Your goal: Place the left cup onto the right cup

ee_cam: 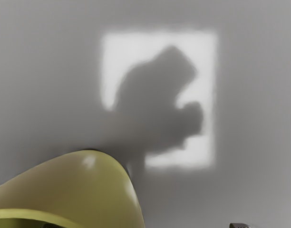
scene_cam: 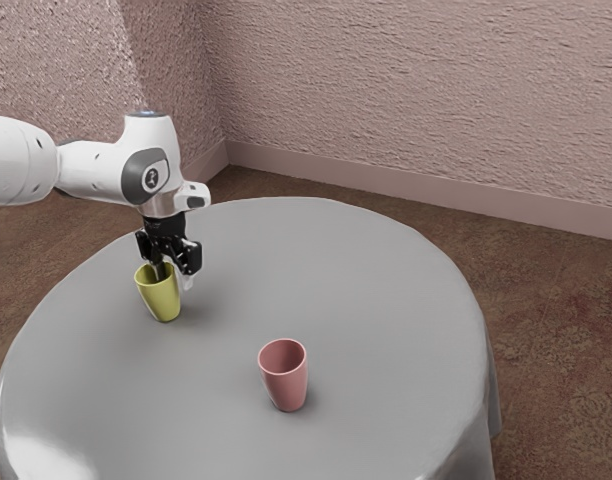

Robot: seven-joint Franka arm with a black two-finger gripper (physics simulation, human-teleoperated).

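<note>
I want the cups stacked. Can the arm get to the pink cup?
Probably yes. The pink cup stands alone, open side up, with only bare table between it and the gripper at the yellow cup.

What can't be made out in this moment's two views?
- Exterior view: whether the yellow cup rests on the table or is lifted; the gripper covers part of its rim.
- Wrist view: most of the yellow cup, blurred and cut off by the picture's edge.
- Exterior view: the pink cup's inside bottom, hidden by its own wall.

Left cup (scene_cam: 159, 295) under gripper (scene_cam: 176, 272); right cup (scene_cam: 283, 374) on table (scene_cam: 386, 300), well apart.
</note>
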